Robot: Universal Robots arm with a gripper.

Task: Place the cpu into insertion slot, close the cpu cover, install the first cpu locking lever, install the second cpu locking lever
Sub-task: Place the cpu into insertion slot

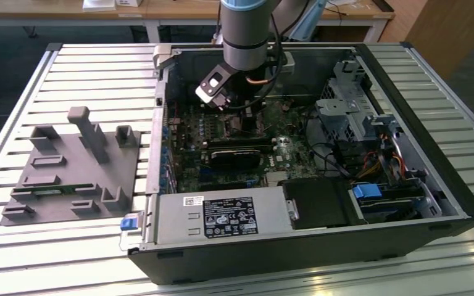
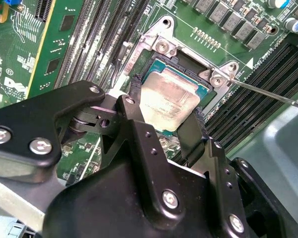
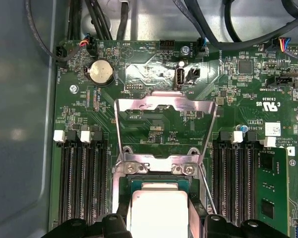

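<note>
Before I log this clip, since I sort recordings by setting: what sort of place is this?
Probably a robotics lab or workshop: an open PC case lies on a slatted metal table, a robot arm reaches into it, and wooden desks stand behind.

I work in a robotics lab, or a test workshop, set up for computer assembly. An open computer case (image 1: 303, 259) lies on its side on a slatted aluminium bench (image 1: 89, 68). Beside the case, on the exterior view's left, sits a grey parts fixture (image 1: 64, 172). Beyond the case stand wooden desks (image 1: 179, 9) on a dark floor (image 1: 7, 37). Inside the case, my gripper (image 2: 166, 106) clamps the cpu (image 2: 171, 99) at the bare green motherboard (image 3: 159, 124).
</note>
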